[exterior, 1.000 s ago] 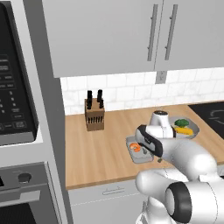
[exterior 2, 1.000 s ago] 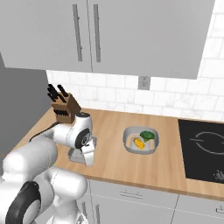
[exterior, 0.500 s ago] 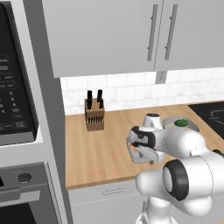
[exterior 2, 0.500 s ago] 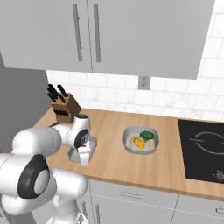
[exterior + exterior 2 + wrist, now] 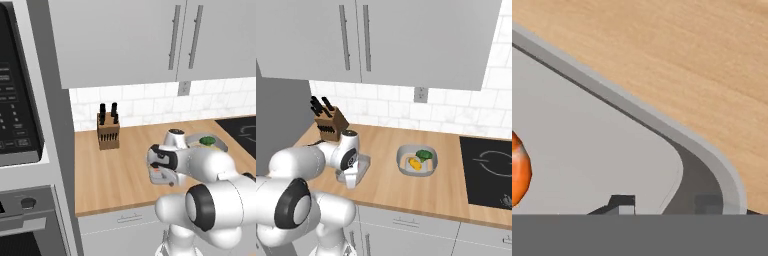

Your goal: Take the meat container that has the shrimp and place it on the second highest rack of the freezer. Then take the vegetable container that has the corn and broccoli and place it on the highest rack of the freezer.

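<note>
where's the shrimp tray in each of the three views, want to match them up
Left base view: meat container centre, mostly hidden behind the arm.
Right base view: lower left of centre, on the counter behind the wrist.
Hand view: close up, rim corner at right.
Shared landmark: knife block, behind the tray.

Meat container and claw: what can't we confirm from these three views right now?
- Meat container, right base view: mostly hidden behind the claw; left base view: a sliver under the arm.
- Shrimp, hand view: cut off by the left edge.
- Claw grip, hand view: fingertips straddle the rim, but contact can't be told.
- Vegetable container, left base view: partly hidden by the arm.
</note>
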Controlling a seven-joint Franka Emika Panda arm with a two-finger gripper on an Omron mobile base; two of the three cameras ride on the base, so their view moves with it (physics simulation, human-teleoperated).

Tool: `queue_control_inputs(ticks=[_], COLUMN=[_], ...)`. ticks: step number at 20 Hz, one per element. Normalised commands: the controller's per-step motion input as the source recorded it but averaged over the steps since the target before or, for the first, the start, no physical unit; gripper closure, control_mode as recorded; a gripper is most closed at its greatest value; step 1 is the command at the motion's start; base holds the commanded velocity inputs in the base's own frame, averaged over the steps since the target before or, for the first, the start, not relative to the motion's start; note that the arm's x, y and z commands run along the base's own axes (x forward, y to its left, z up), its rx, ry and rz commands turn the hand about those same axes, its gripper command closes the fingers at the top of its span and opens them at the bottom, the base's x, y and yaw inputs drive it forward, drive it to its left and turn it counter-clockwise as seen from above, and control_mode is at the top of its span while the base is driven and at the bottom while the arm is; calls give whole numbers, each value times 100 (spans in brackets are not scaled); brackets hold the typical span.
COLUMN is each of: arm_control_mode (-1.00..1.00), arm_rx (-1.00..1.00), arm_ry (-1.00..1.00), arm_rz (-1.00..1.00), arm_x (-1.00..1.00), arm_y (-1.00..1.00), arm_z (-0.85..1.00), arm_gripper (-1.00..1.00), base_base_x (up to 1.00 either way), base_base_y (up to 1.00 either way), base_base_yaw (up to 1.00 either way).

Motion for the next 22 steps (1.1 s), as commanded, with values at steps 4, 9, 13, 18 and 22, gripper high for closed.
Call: queue_control_inputs(ticks=[4, 9, 13, 18, 22], arm_control_mode=[-100, -100, -100, -100, -100], arm_rx=[0, 0, 0, 3, 8], arm_ry=[-5, 0, -1, 0, 0], arm_rz=[-1, 1, 16, 31, 36], arm_x=[0, 0, 0, -14, -68], arm_y=[-11, -4, -2, -10, -5], arm_z=[7, 41, 96, 100, 100], arm_gripper=[100, 100, 100, 100, 100], base_base_x=[0, 0, 0, 0, 0], base_base_y=[0, 0, 0, 0, 0], base_base_yaw=[0, 0, 0, 0, 0])
